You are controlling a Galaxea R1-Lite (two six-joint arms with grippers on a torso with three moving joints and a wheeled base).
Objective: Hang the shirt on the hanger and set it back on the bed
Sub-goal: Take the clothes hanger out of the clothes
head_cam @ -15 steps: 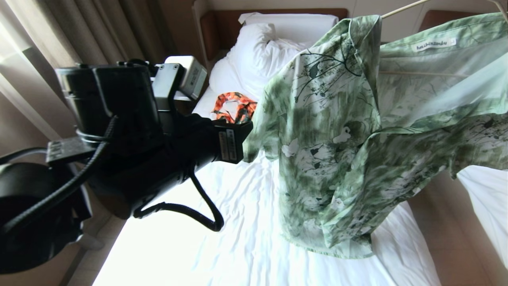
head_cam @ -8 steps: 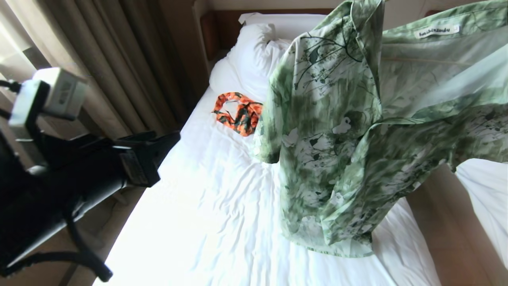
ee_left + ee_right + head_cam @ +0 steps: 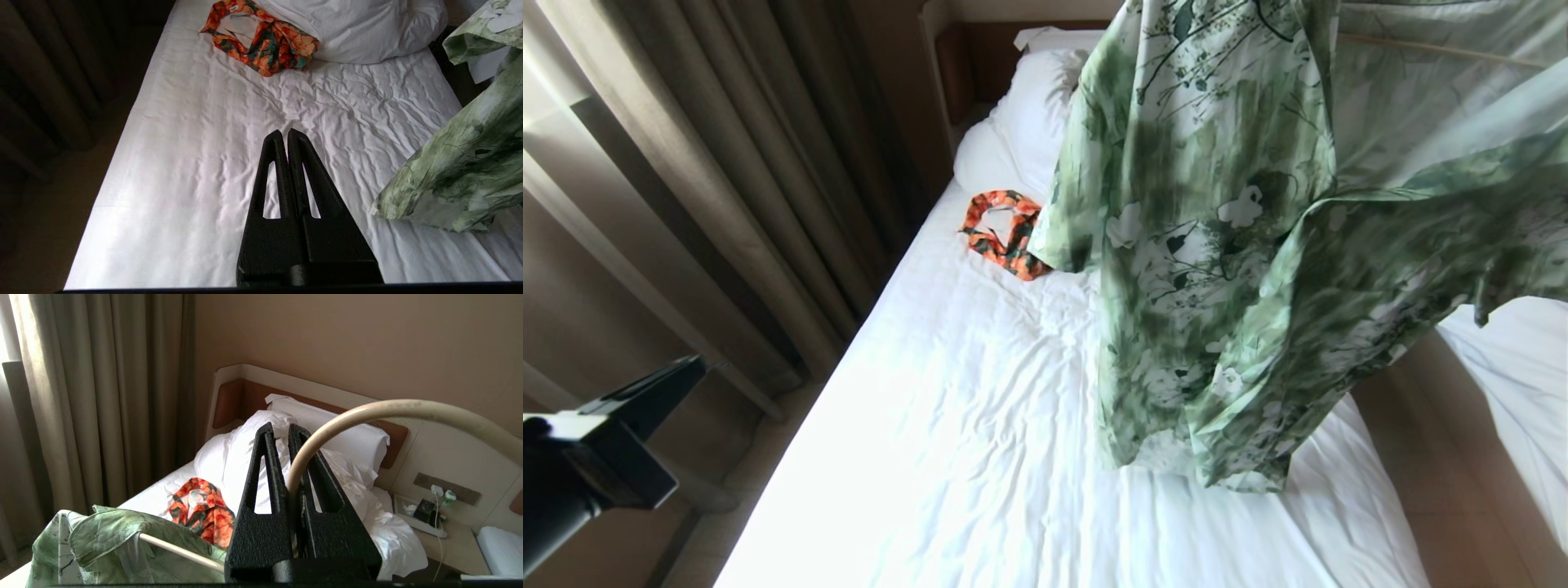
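While the right gripper point(image 3: 286, 433) is pinching the cream hanger point(image 3: 380, 412) at its hook, fingers pressed tight on the wire, the green floral shirt point(image 3: 1225, 245) is hanging on that hanger in the air above the bed point(image 3: 980, 441). Its lower hem is dangling just over the wrinkled white sheet, on the bed's right half in the head view. The left gripper point(image 3: 284, 134) is sitting low at the bed's left side, fingers pressed together and holding nothing, pointing along the mattress. An orange floral garment point(image 3: 1006, 231) is lying beside the white pillow point(image 3: 1021, 122), near the dark brown headboard point(image 3: 233, 402). Beige curtains point(image 3: 711, 163) are hanging left of the bed.
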